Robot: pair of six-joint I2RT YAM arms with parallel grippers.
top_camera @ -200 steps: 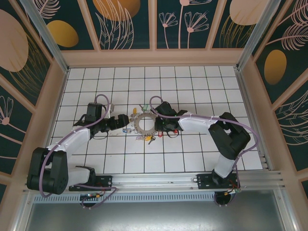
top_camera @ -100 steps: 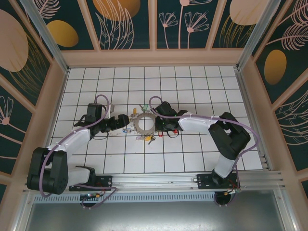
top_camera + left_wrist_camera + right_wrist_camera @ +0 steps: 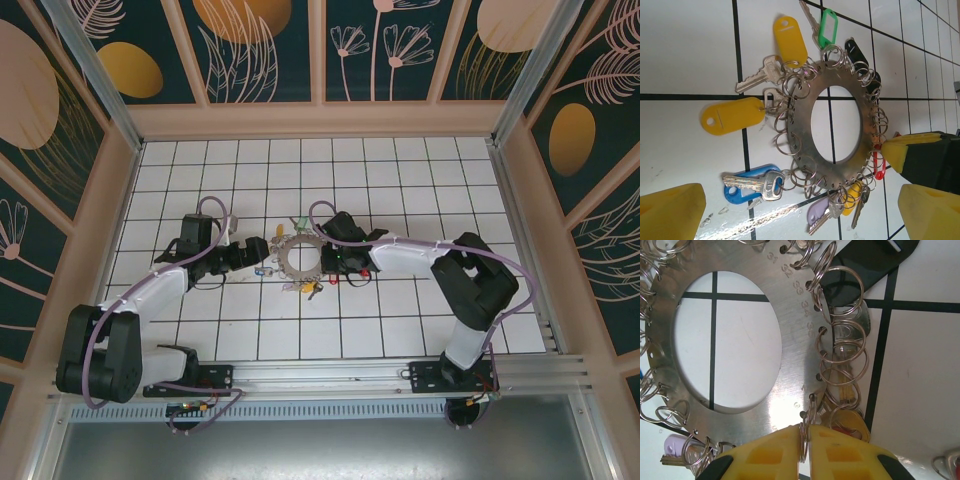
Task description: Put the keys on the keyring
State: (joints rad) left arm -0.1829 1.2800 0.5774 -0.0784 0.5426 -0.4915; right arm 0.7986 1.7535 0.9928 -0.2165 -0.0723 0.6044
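A flat metal disc lies on the tiled floor, with many wire rings round its rim. Keys with coloured tags hang from them: blue, yellow, green, purple. My right gripper is at the disc's right rim, closing on one thin wire keyring that stands on edge between its yellow pads. In the top view the right gripper touches the disc. My left gripper is just left of the disc, open, its left gripper fingers wide apart and holding nothing.
A black tag and a red tag also hang from the disc's right rim. White tiles surround the disc on all sides. Wooden walls border the floor, and a metal rail runs along the near edge.
The right wrist has edged slightly left toward the disc. The left arm and the disc have not visibly moved.
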